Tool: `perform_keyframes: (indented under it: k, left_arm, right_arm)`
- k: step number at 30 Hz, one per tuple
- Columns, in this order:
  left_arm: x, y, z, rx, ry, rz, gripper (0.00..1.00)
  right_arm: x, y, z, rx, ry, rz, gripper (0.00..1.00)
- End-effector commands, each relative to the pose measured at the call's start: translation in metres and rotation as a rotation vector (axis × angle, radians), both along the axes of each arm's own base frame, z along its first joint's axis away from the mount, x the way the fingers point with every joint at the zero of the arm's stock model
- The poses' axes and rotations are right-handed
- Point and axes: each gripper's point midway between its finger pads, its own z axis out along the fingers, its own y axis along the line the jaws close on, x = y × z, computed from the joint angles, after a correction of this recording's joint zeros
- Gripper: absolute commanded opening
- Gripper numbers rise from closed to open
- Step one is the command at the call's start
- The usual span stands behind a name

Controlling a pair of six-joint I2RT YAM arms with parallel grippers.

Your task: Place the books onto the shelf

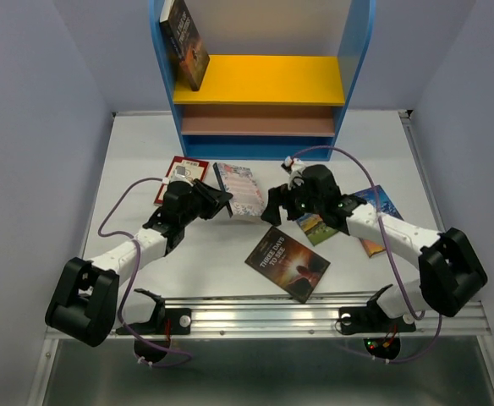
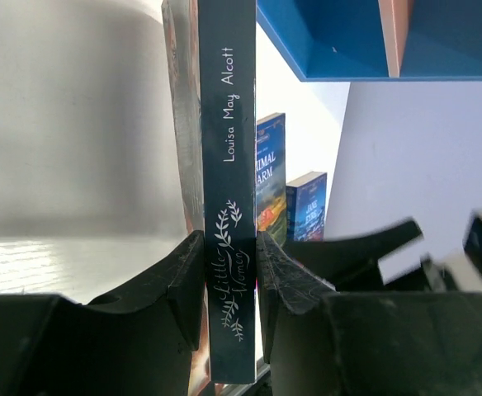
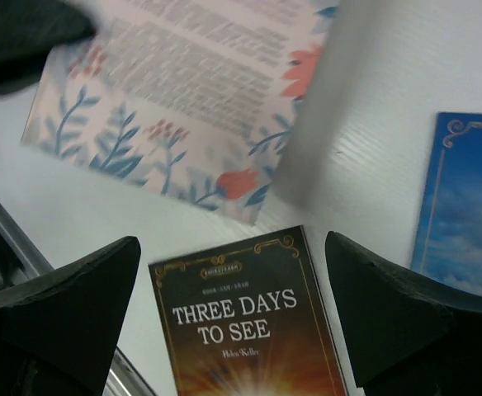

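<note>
**One book shelved, one in the grip, four to go**

Overhead view: the shelf sits at the far edge of the table. So far only the brown book is on it, leaning against the left side on the yellow board. The left gripper is mid-table, clamped on the patterned book. The red-and-white book lies just behind that arm. The right gripper hangs just beside the patterned book. The Three Days to See book lies flat toward the near edge. A blue book is tucked under the right arm, and a second blue book is beside it toward the right edge.

Left wrist: the dark spine sits upright, pinched between both fingers, so that's a solid hold. The shelf is up ahead.

Right wrist: the jaws are spread wide with nothing in them, right above the Three Days to See cover. The patterned book is just past it.

My read is we're roughly a sixth done. The patterned one is probably next onto the shelf, then the four on the table.
</note>
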Motion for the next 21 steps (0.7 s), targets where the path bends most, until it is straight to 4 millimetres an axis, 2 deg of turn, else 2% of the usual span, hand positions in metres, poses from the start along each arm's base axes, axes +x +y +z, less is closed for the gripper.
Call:
perform_keyframes:
  k: [1, 3, 6, 7, 12, 16, 21]
  left_arm:
    - [0.017, -0.012, 0.051, -0.107, -0.074, 0.014, 0.0]
    - [0.016, -0.011, 0.049, -0.11, -0.049, 0.027, 0.0]
    - [0.017, -0.004, 0.048, -0.083, -0.016, 0.069, 0.0]
    - [0.017, -0.002, 0.047, -0.073, 0.0, 0.082, 0.0]
    - [0.018, 0.002, 0.045, -0.055, 0.05, 0.115, 0.0]
    - [0.018, 0.004, 0.042, -0.063, 0.079, 0.133, 0.0]
    - [0.018, 0.002, 0.043, -0.082, 0.094, 0.139, 0.0]
  right_arm:
    - [-0.001, 0.005, 0.024, -0.174, -0.39, 0.177, 1.0]
    - [-0.008, 0.016, 0.023, -0.214, -0.445, 0.222, 1.0]
    - [-0.002, 0.019, 0.031, -0.336, -0.64, 0.233, 1.0]
    - [-0.006, 0.025, 0.034, -0.355, -0.683, 0.245, 1.0]
    - [-0.011, 0.047, 0.054, -0.335, -0.863, 0.313, 1.0]
    - [-0.011, 0.063, 0.053, -0.327, -0.881, 0.363, 1.0]
    - [-0.011, 0.082, 0.036, -0.313, -0.865, 0.419, 1.0]
